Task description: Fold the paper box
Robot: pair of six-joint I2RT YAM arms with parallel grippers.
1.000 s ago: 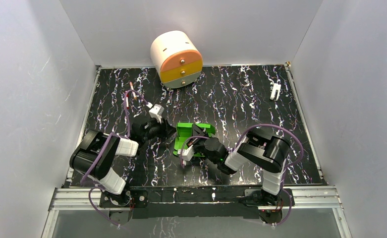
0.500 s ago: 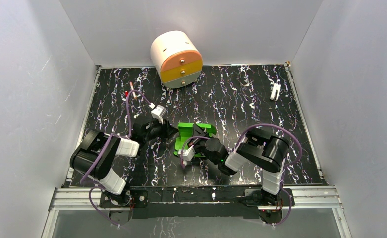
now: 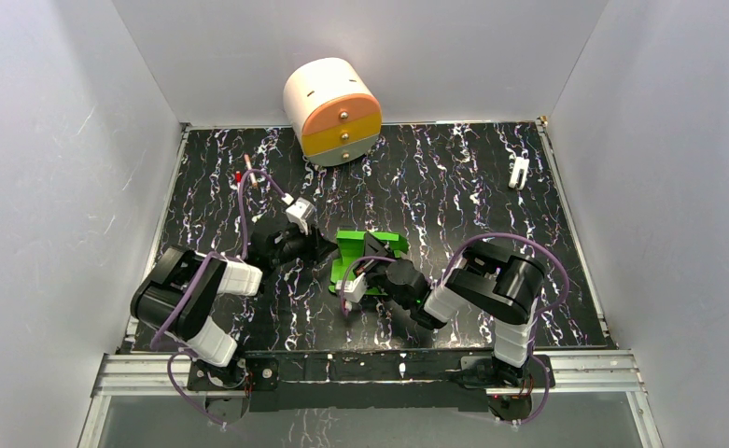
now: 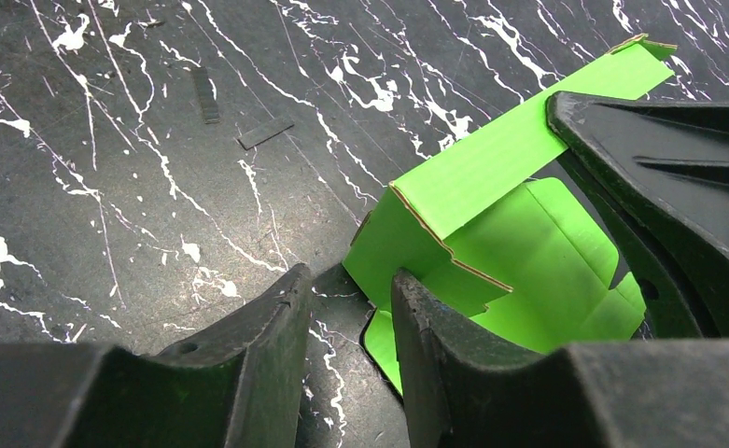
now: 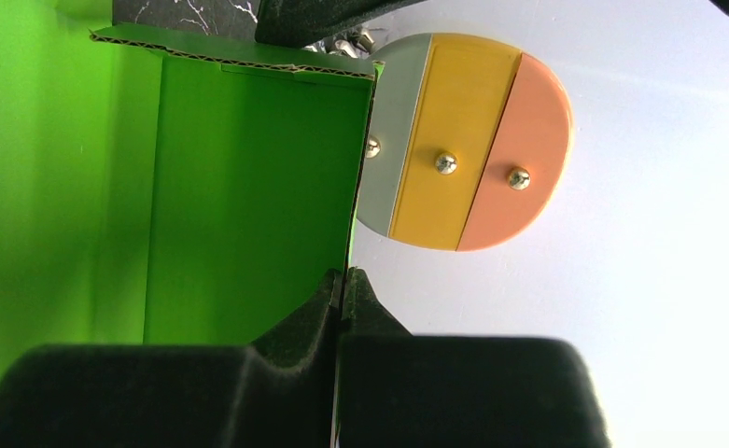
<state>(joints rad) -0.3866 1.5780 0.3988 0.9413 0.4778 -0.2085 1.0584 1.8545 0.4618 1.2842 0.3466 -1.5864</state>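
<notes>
Right gripper (image 5: 343, 280): fingers pressed together on the edge of a raised wall of the paper box (image 5: 248, 187). Left gripper (image 4: 349, 313): fingers partway apart at the bottom of the wrist view, with bare table (image 4: 136, 187) between them and nothing held. One finger (image 4: 421, 327) lies just beside the box's near corner.

In the overhead view the box sits at centre frame, between the two grippers. Folding appears to be at an early to middle stage. One long wall stands and a side panel is creased up, but the inner flaps lie flat and no lid is closed.

The box is thin corrugated card with bright green faces, raw brown cut edges, sharp creases and a notched die-cut flap. The table is black with white veining. The cream drawer unit (image 3: 332, 110), at upper centre, has grey, yellow and orange fronts with metal knobs.
</notes>
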